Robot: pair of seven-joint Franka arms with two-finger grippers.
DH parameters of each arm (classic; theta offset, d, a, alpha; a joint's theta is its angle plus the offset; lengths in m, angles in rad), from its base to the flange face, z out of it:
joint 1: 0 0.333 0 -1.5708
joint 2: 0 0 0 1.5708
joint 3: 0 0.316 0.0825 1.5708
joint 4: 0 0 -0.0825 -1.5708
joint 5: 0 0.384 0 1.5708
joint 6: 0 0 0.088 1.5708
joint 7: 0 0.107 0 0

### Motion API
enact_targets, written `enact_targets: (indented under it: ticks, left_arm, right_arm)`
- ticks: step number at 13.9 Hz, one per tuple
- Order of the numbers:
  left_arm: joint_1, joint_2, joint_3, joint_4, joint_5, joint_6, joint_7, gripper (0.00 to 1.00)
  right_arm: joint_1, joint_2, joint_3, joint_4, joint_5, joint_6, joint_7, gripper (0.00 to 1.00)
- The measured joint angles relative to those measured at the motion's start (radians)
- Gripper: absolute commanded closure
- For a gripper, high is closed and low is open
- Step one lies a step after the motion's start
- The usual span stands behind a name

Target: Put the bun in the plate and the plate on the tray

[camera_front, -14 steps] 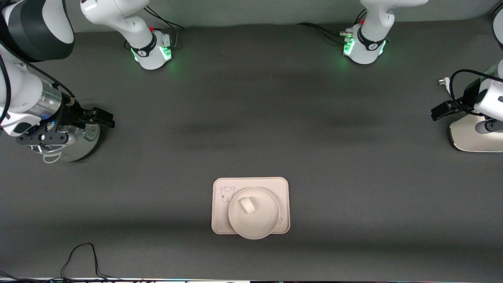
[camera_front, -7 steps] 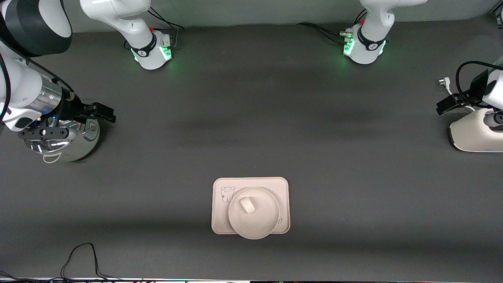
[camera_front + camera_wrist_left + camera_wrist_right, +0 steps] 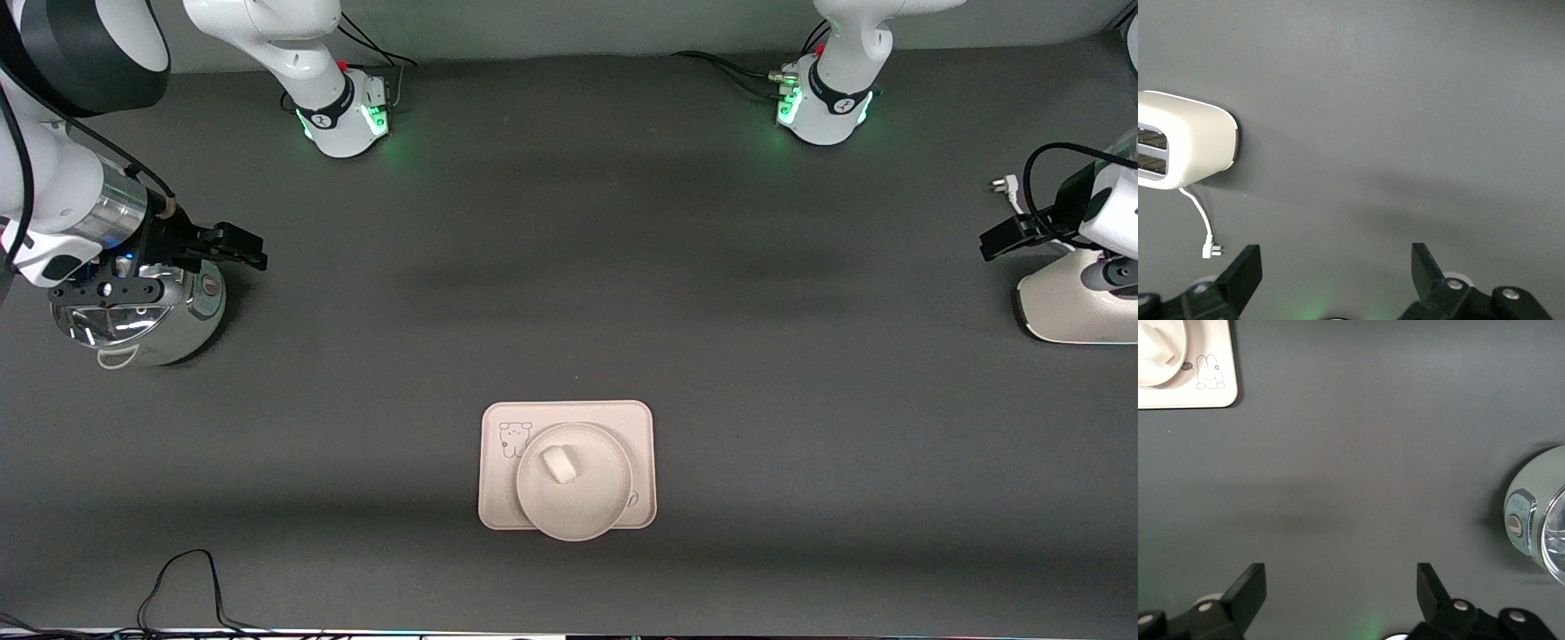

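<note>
Fingers of left gripper (image 3: 1335, 270) and right gripper (image 3: 1341, 590) spread wide, empty, parked over either tabletop end. Bun (image 3: 559, 466) in plate (image 3: 605, 511), plate on tray (image 3: 498, 507). Probably soft bun, pinch gently; stiff, slippery plate, take by rim.

A small white rounded bun (image 3: 559, 465) is seen lying in the round, shallow cream-beige plate (image 3: 574, 498), slightly off its middle. The plate is set on the flat cream-beige rectangular tray (image 3: 495, 498), its rim overhanging the tray's edge nearest the front camera. A small bunny drawing is printed in one tray corner.
</note>
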Motion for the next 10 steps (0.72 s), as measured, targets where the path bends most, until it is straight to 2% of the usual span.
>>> enact_targets:
  ticks: [10]
  left_arm:
    - [0.0,0.03,-0.006,0.024,0.0,-0.002,0.003,0.0]
  right_arm:
    - [-0.002,0.0,-0.007,-0.004,-0.002,0.005,0.0,0.0]
